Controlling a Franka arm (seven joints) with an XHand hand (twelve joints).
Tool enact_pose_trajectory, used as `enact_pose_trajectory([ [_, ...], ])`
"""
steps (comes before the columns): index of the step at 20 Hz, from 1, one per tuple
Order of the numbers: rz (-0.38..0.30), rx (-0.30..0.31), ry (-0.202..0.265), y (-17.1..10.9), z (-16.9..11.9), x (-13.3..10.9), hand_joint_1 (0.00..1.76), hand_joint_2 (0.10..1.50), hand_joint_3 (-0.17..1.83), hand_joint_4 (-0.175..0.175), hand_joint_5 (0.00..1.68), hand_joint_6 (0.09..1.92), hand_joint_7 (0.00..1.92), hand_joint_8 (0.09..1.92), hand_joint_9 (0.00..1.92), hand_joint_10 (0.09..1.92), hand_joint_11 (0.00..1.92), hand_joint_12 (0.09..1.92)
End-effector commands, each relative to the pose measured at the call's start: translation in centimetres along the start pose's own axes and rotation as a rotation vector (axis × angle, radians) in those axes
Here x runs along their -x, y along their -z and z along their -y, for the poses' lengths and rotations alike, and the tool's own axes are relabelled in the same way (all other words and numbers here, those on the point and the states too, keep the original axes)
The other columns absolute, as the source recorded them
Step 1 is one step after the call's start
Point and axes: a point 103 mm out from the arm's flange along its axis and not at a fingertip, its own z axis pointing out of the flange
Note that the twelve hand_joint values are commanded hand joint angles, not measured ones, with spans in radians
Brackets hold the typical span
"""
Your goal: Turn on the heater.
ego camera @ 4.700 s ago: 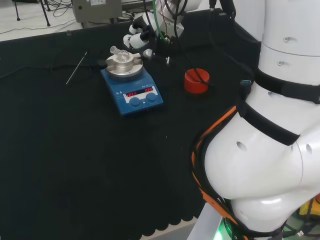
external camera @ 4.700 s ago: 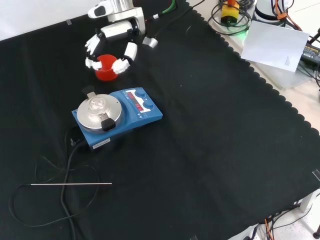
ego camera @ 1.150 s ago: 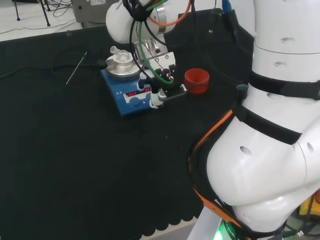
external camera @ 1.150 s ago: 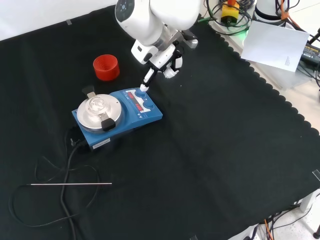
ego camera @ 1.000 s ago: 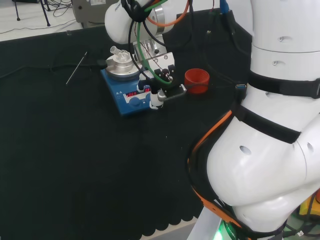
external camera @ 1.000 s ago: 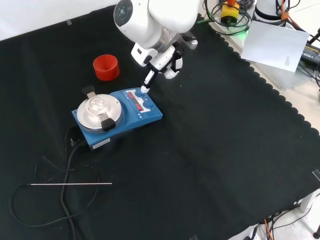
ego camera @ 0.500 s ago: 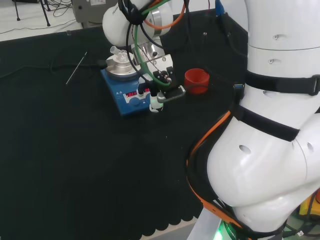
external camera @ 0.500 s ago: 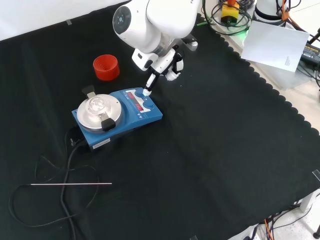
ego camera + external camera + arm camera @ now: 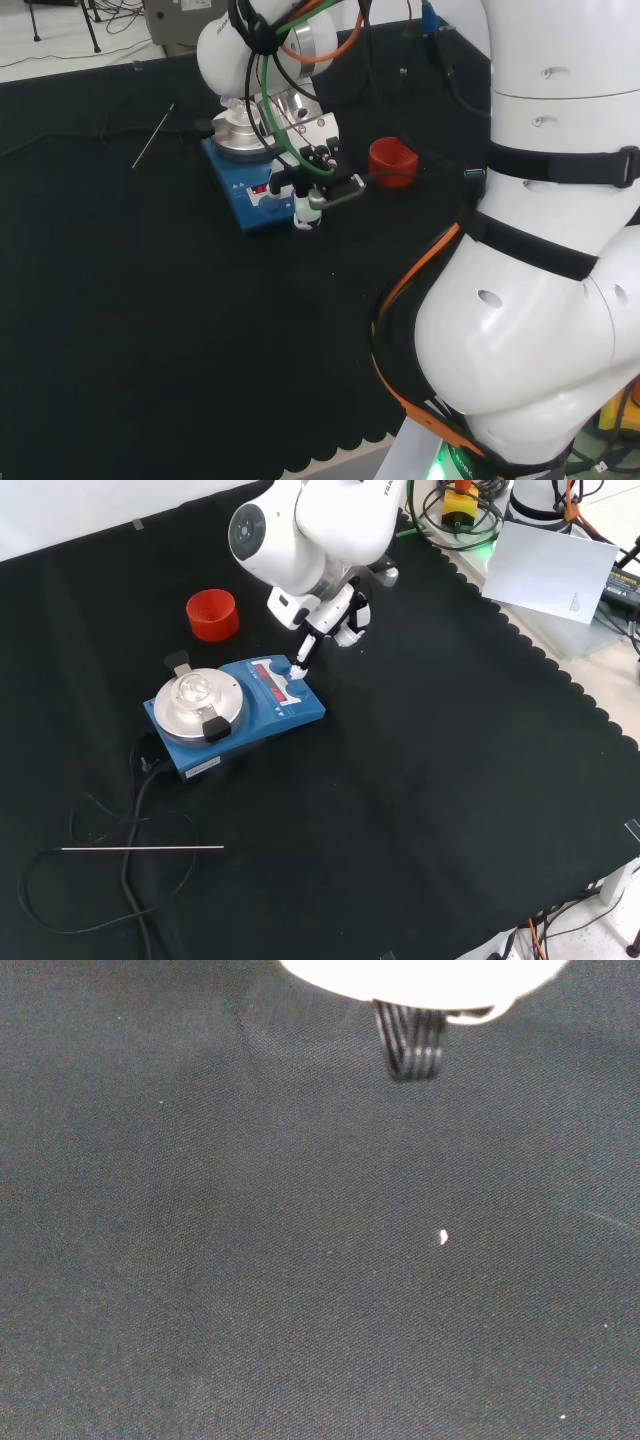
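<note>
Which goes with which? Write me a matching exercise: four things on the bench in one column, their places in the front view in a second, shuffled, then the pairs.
1. heater
2. red cup
3. thin metal rod
4. hand

A. lying near the view's lower left, on the cloth
B. one finger reaching down to the control panel
C. standing beyond the heater
D. a round metal plate on top

Pairs: 1-D, 2-C, 3-A, 4-B

No legible text, labels or numbers.

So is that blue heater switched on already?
It has power: the heater shows red lit digits on its front panel. Whether heating is on, cannot tell. The hand has a fingertip at its knob.
</note>
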Motion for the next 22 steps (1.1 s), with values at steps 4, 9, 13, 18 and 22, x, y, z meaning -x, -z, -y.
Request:
enact_pose_trajectory([
  [4,0.011,-0.006,0.000,0.01,-0.14,-0.37,1.43,0.64,1.06,-0.023,0.27,0.09,1.77,1.57,1.88,1.51,1.86,1.67],
  [9,0.016,-0.017,0.002,0.29,-0.40,-0.71,1.43,0.64,1.07,-0.023,0.27,0.09,1.77,1.57,1.88,1.51,1.86,1.67],
  [13,0.018,-0.019,0.007,0.39,-0.45,-0.88,1.43,0.64,1.07,-0.023,0.28,0.09,1.77,1.57,1.88,1.52,1.86,1.67],
  [18,0.025,-0.022,0.003,0.34,-0.46,-0.99,1.43,0.63,1.08,-0.023,0.29,0.09,1.77,1.57,1.88,1.52,1.86,1.67],
  [22,0.026,-0.032,0.000,0.17,-0.77,-0.80,1.43,0.63,1.08,-0.024,0.29,0.09,1.78,1.58,1.88,1.52,1.86,1.67],
])
